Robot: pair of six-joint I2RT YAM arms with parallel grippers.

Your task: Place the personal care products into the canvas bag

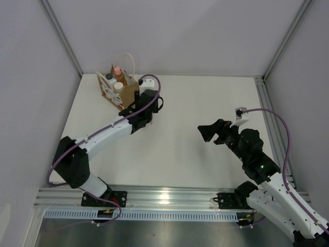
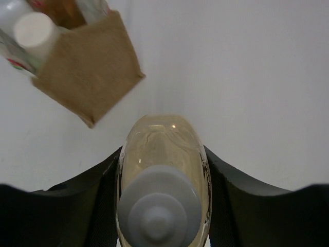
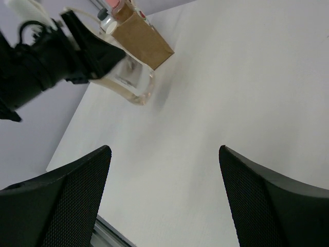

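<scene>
The canvas bag [image 1: 114, 91] stands at the table's far left, with a pink-capped bottle [image 1: 117, 69], a black-capped one [image 1: 109, 77] and a white-capped one [image 1: 119, 86] upright inside. My left gripper [image 1: 134, 101] is just right of the bag. In the left wrist view it [image 2: 163, 154] is shut on the pale amber bottle [image 2: 163, 144], whose whitish cap [image 2: 159, 206] faces the camera. The bag's tan side [image 2: 92, 72] lies ahead to the upper left. In the right wrist view the amber bottle [image 3: 134, 85] hangs beside the bag [image 3: 141, 38]. My right gripper [image 1: 208, 131] [image 3: 164, 175] is open and empty over the table's middle right.
The enclosure's grey walls and metal posts [image 1: 61, 36] stand close behind the bag. A metal rail [image 1: 154, 198] runs along the near edge. A purple cable [image 1: 151, 77] loops by the left wrist.
</scene>
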